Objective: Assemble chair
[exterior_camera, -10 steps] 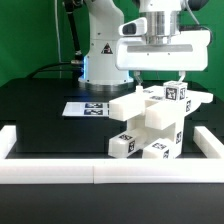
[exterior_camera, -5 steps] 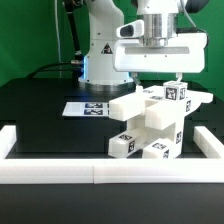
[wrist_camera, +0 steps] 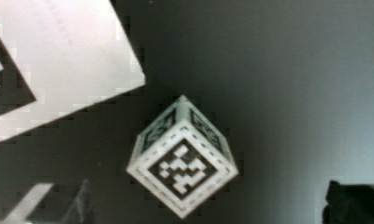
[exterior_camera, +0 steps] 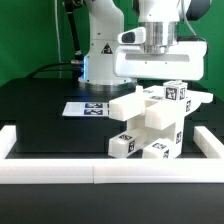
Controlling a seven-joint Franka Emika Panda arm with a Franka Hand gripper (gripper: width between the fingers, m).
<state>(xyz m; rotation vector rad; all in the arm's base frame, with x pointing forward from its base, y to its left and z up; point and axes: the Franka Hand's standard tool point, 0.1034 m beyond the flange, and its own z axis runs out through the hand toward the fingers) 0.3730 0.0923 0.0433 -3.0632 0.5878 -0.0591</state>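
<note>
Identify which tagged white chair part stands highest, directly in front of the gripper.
The tagged square post on the exterior view's right: it tops the chair, in front of the gripper, while other tagged blocks sit low in front.

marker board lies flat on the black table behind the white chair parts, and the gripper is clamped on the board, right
Not quite. The marker board does lie flat on the black table behind the chair, but the gripper is not clamped on it. The exterior view shows the gripper behind the chair, well clear of the board.
</note>
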